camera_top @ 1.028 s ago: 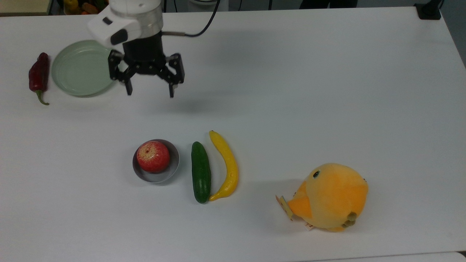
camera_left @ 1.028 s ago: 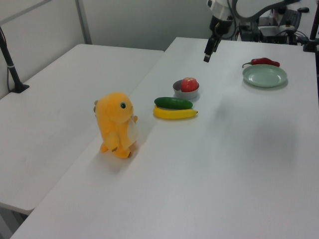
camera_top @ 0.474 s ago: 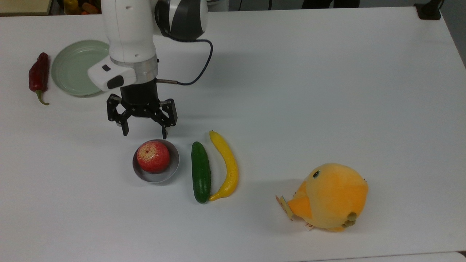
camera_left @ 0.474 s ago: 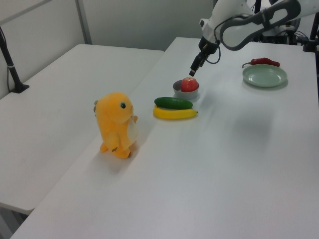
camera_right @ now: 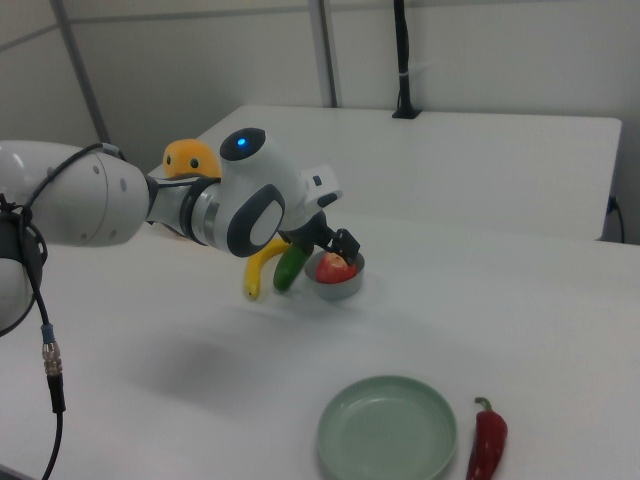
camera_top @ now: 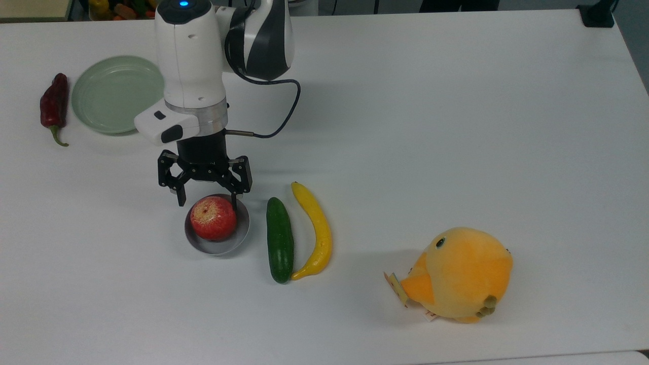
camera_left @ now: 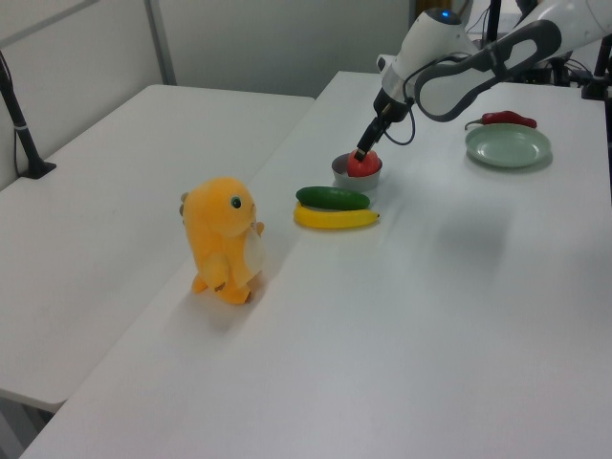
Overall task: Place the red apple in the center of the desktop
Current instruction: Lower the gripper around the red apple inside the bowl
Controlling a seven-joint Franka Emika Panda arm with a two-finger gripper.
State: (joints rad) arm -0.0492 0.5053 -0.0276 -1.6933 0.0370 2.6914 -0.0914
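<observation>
Since the earlier frames the gripper (camera_top: pixel 207 201) has been travelling from beside the green plate (camera_top: pixel 114 94) toward the bowl (camera_top: pixel 219 246), and it is now hanging just over the bowl's far rim with its fingers spread wide. The red apple (camera_top: pixel 213 218) is sitting in that small grey bowl on the desktop (camera_top: pixel 431 126), with the cucumber (camera_top: pixel 280 239) and banana (camera_top: pixel 314 230) lying just to the top view's right. The risk from here, as I judge it, is that one fingertip is lining up over the bowl's rim rather than inside it; descending that way could tip or shove the bowl, or knock it into the cucumber.
</observation>
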